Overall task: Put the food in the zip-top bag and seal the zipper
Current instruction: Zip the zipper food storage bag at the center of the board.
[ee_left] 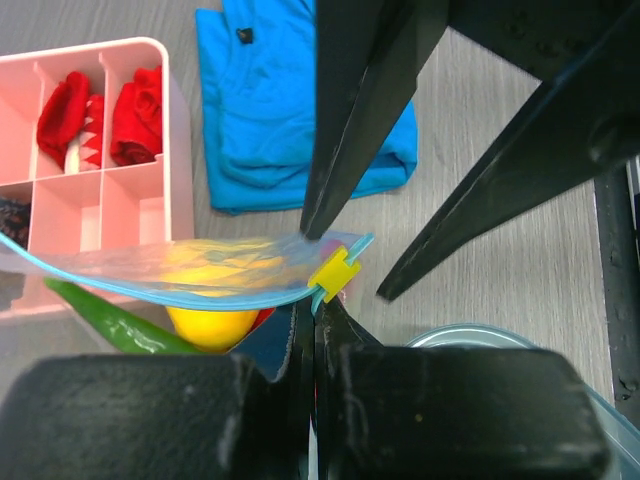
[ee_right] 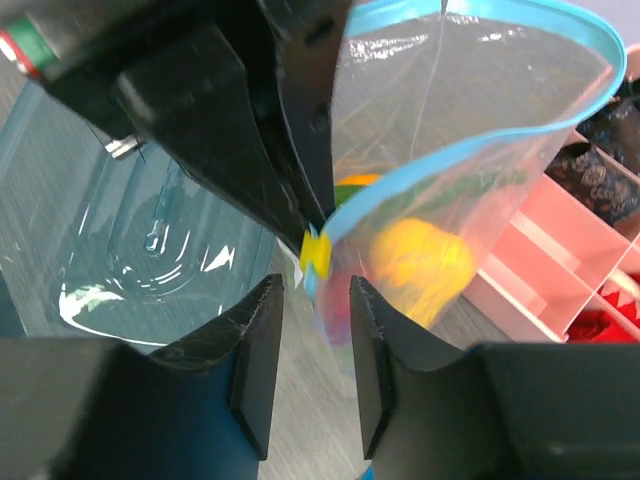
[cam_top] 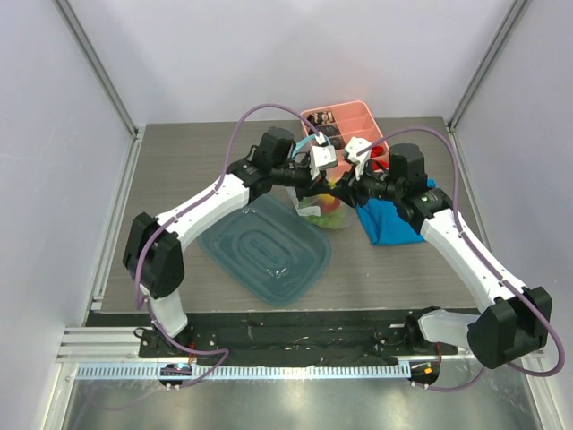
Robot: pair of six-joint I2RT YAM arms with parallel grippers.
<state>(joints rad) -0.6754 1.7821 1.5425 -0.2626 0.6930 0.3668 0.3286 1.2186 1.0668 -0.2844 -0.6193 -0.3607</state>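
Observation:
The zip-top bag (cam_top: 324, 208) hangs in the middle of the table between both grippers, and the food shows through it. A yellow fruit (ee_right: 420, 265) and a green cucumber (ee_left: 110, 318) are the clearest pieces. The zipper (ee_right: 470, 145) is a light blue strip that gapes wide along the mouth, with a yellow slider (ee_right: 316, 255) at one end. My left gripper (ee_left: 318, 305) is shut on the bag's corner right beside that slider (ee_left: 334, 272). My right gripper (ee_right: 315, 300) is open. Its tips sit just below the slider, with clear bag film between them, not pinched.
A teal translucent tray (cam_top: 265, 246) lies in front of the bag, under the left arm. A pink divided box (cam_top: 345, 121) with dark and red items stands behind. A blue folded cloth (cam_top: 391, 219) lies under the right arm.

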